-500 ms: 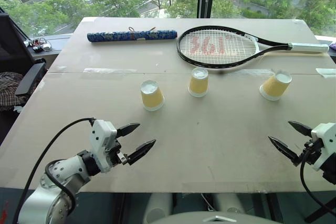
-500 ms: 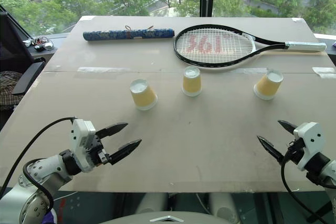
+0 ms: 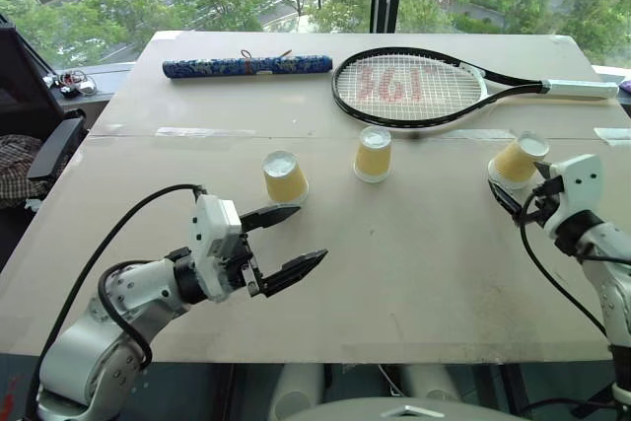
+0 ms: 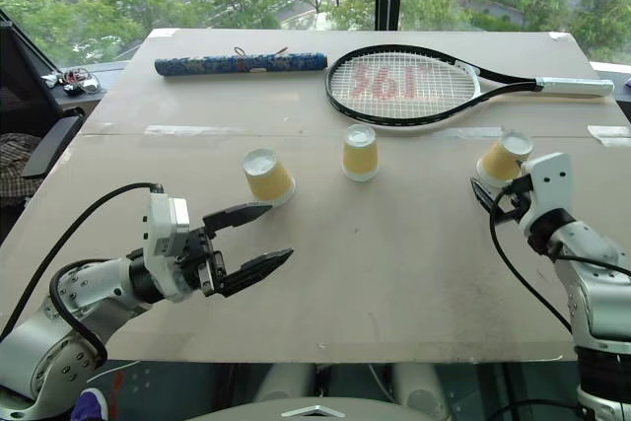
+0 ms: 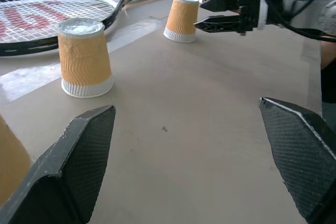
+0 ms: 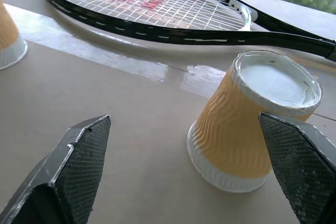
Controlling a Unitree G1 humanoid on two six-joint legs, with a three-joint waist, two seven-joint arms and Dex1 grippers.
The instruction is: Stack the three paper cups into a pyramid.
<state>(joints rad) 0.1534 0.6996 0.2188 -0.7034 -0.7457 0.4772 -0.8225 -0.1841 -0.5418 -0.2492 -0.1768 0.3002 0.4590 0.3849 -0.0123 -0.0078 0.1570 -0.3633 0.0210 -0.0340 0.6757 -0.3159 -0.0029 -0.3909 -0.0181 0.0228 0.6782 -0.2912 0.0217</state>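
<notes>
1. I count three cups on the table (image 3: 414,283), all upside down with the white bases up: left cup (image 3: 285,179), middle cup (image 3: 374,154), right cup (image 3: 517,161).
2. They stand apart in a loose row across the table's middle, none stacked.
3. I also count one racket (image 3: 414,89) and one blue rolled tube (image 3: 246,66), both lying along the far side.
4. The middle cup sits just in front of the racket head; the right cup sits near the racket's throat.
5. My left gripper (image 3: 286,242) hangs wide open in front of the left cup, not touching it.
6. My right gripper (image 6: 178,166) is spread wide too, fingers (image 6: 79,156) either side of the right cup; I see no contact.
7. From the head camera, the right gripper's body covers part of the right cup's lower edge.
8. In the left wrist view the left cup is cut off at the frame edge, a tan sliver only.
9. The left and middle cups stand upright, long axis vertical, wide rim down.
10. The right cup stands upright too, rim flat on the table.
11. The racket's long axis runs left to right, handle to my right.
</notes>
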